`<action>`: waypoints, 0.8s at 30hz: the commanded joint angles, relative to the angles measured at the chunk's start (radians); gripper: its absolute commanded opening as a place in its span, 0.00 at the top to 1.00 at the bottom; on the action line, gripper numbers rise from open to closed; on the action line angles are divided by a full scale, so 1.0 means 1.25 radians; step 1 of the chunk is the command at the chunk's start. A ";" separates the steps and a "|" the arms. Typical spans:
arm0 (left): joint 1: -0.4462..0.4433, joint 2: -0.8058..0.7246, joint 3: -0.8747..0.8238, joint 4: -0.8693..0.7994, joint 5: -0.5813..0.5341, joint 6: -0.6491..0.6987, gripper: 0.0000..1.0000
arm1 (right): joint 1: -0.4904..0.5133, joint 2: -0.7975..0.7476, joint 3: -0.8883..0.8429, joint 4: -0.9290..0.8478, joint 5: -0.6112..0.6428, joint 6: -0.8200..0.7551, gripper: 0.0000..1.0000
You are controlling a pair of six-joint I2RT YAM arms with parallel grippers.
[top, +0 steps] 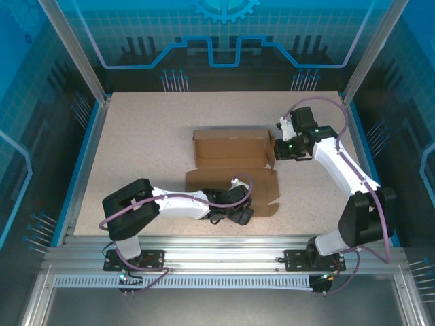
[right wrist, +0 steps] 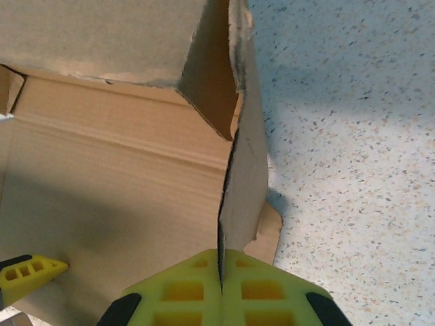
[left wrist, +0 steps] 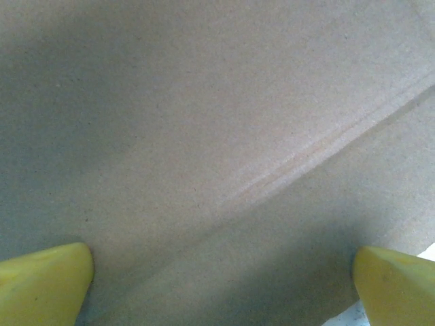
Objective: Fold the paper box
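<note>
The paper box (top: pixel 231 151) lies open in the middle of the table, brown, with low upright walls and its front flap (top: pixel 234 182) spread flat toward me. My right gripper (top: pixel 274 147) is at the box's right end. In the right wrist view this gripper (right wrist: pixel 221 272) is shut on the thin upright side wall (right wrist: pixel 246 183), beside the box floor (right wrist: pixel 115 204). My left gripper (top: pixel 238 212) rests low at the front flap's near edge. In the left wrist view it (left wrist: pixel 221 285) stands open, yellow fingertips (left wrist: pixel 44 282) wide apart, close against creased cardboard (left wrist: pixel 204 136).
The speckled table (top: pixel 136 142) is ringed by a blue rim and aluminium posts. A purple cable loops along each arm. Bare tabletop (right wrist: pixel 353 136) lies right of the held wall. A small tab (right wrist: pixel 268 234) sticks out at the wall's foot.
</note>
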 commanded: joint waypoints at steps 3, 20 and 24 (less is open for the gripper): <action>-0.004 0.011 0.007 -0.020 0.055 -0.053 0.01 | 0.024 -0.026 -0.066 0.051 -0.046 0.047 0.98; -0.003 0.010 -0.005 0.025 0.088 -0.097 0.01 | 0.032 -0.040 -0.120 0.147 -0.189 0.095 0.98; -0.003 0.015 -0.007 0.028 0.092 -0.102 0.01 | 0.032 -0.035 -0.110 0.124 -0.197 0.075 0.98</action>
